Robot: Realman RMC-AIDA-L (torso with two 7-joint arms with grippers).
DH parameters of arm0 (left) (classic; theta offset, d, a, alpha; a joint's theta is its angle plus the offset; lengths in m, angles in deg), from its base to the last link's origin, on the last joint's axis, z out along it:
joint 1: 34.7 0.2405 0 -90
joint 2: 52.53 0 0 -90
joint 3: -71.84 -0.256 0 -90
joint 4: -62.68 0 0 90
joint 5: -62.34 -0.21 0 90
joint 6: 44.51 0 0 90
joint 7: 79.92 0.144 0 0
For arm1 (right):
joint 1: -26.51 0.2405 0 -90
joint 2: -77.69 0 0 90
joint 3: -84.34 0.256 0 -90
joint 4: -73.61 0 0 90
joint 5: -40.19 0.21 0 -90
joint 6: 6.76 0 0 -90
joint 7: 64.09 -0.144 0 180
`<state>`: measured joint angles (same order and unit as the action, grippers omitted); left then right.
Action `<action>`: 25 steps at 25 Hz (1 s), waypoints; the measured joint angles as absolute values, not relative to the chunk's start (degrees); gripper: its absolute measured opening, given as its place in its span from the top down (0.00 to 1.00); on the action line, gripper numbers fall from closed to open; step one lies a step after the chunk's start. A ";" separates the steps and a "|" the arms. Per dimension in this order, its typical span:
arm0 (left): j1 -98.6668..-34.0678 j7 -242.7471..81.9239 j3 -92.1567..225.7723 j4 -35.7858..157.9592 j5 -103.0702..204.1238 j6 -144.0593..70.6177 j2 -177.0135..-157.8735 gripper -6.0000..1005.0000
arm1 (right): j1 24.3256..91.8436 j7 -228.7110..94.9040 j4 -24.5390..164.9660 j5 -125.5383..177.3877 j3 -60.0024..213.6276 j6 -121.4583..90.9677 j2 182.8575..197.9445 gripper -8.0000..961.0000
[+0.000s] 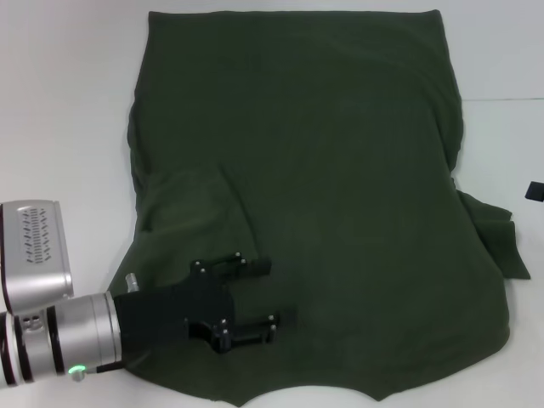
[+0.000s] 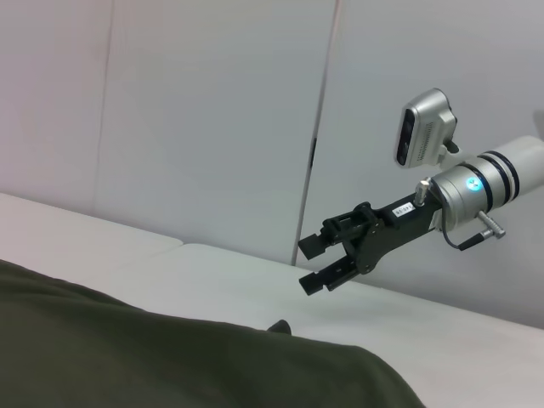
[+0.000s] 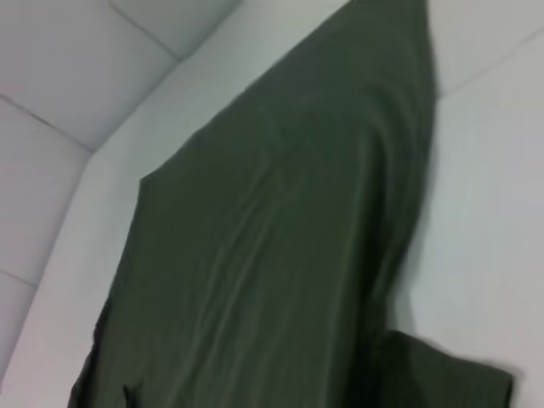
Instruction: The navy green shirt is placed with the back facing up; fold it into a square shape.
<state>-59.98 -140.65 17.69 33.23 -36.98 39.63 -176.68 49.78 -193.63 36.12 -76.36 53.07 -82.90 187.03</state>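
Note:
The navy green shirt [image 1: 323, 153] lies spread flat on the white table, filling most of the head view. Its left sleeve is folded inward onto the body [image 1: 200, 204]. Its right sleeve [image 1: 500, 238] sticks out to the right. My left gripper [image 1: 270, 294] is open and empty, low over the shirt's near left part. My right gripper [image 2: 308, 265] shows in the left wrist view, open and empty, held above the table beyond the shirt's edge; only a black tip of it [image 1: 534, 190] shows at the right edge of the head view. The shirt also shows in both wrist views [image 2: 127, 357] [image 3: 272, 255].
The white table [image 1: 59, 102] shows bare to the left and right of the shirt. A white panelled wall [image 2: 212, 127] stands behind the table. The shirt's near edge reaches the bottom of the head view.

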 joint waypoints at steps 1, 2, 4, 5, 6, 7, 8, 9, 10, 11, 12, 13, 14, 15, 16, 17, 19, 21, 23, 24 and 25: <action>-59.93 -140.49 17.70 33.27 -36.98 39.46 -176.67 0.24 | 49.86 -193.82 36.36 -76.70 53.29 -82.75 187.03 0.08; -59.88 -140.46 17.70 33.29 -36.98 39.27 -176.67 0.24 | 50.01 -193.91 36.75 -77.03 53.38 -82.42 187.02 0.08; -59.86 -140.45 17.70 33.30 -36.98 38.72 -176.68 0.24 | 50.41 -193.93 37.80 -77.76 53.27 -81.34 187.17 0.08; -59.85 -140.45 17.70 33.31 -36.98 38.54 -176.69 0.24 | 50.64 -193.85 38.40 -78.06 53.05 -80.51 187.33 0.08; -59.84 -140.45 17.70 33.32 -36.98 38.38 -176.72 0.24 | 50.81 -193.73 38.89 -78.29 52.87 -79.72 187.50 0.08; -59.84 -140.44 17.70 33.34 -36.98 38.32 -176.75 0.24 | 51.05 -193.53 39.38 -78.69 52.72 -78.63 187.71 0.08; -59.85 -140.44 17.70 33.36 -36.98 38.28 -176.76 0.24 | 51.58 -193.22 40.19 -79.96 52.62 -76.77 188.10 0.08; -59.88 -140.43 17.70 33.38 -36.98 38.26 -176.76 0.24 | 51.80 -193.00 40.56 -80.50 52.61 -76.01 188.30 0.08; -59.91 -140.43 17.71 33.40 -36.98 38.23 -176.76 0.24 | 51.80 -193.00 40.56 -80.50 52.61 -76.01 188.30 0.09; -59.93 -140.42 17.75 33.40 -36.98 38.21 -176.76 0.24 | 52.00 -192.77 40.86 -80.90 52.61 -75.34 188.45 0.09; -59.96 -140.42 17.78 33.41 -36.97 38.12 -176.75 0.24 | 52.21 -192.39 41.17 -81.12 52.61 -74.66 188.72 0.09; -59.98 -140.41 17.80 33.41 -36.98 37.96 -176.75 0.24 | 52.41 -191.99 41.39 -81.21 52.61 -74.11 188.95 0.10; -60.00 -140.40 17.80 33.41 -36.98 37.85 -176.74 0.24 | 52.61 -191.60 41.56 -81.21 52.61 -73.54 189.16 0.10; -60.05 -140.40 17.80 33.41 -36.97 37.61 -176.74 0.24 | 52.84 -191.37 41.70 -81.23 52.60 -73.21 189.31 0.10; -60.10 -140.39 17.80 33.41 -36.94 37.49 -176.73 0.24 | 53.06 -191.21 41.77 -81.25 52.57 -72.97 189.43 0.11; -60.12 -140.39 17.80 33.41 -36.89 37.40 -176.72 0.24 | 53.29 -191.15 41.79 -81.29 52.55 -72.82 189.50 0.11; -60.15 -140.38 17.79 33.46 -36.71 37.16 -176.72 0.24 | 53.71 -191.07 41.80 -81.31 52.52 -72.37 189.67 0.11; -60.21 -140.38 17.79 33.73 -36.60 36.69 -176.73 0.24 | 54.15 -190.99 41.84 -81.32 52.52 -71.67 189.92 0.12; -60.50 -140.38 17.85 34.31 -36.50 36.26 -176.71 0.24 | 54.52 -190.68 41.94 -81.34 52.52 -71.23 190.25 0.13; -60.61 -140.38 17.92 34.57 -36.48 36.12 -176.67 0.24 | 54.68 -190.51 42.12 -81.34 52.52 -71.10 190.38 0.13; -60.72 -140.38 18.00 34.80 -36.46 35.95 -176.62 0.24 | 54.87 -190.34 42.35 -81.35 52.52 -70.95 190.46 0.13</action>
<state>-60.72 -140.38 18.00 34.80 -36.46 35.95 -176.62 54.87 -190.34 42.35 -81.35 52.52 -70.95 190.46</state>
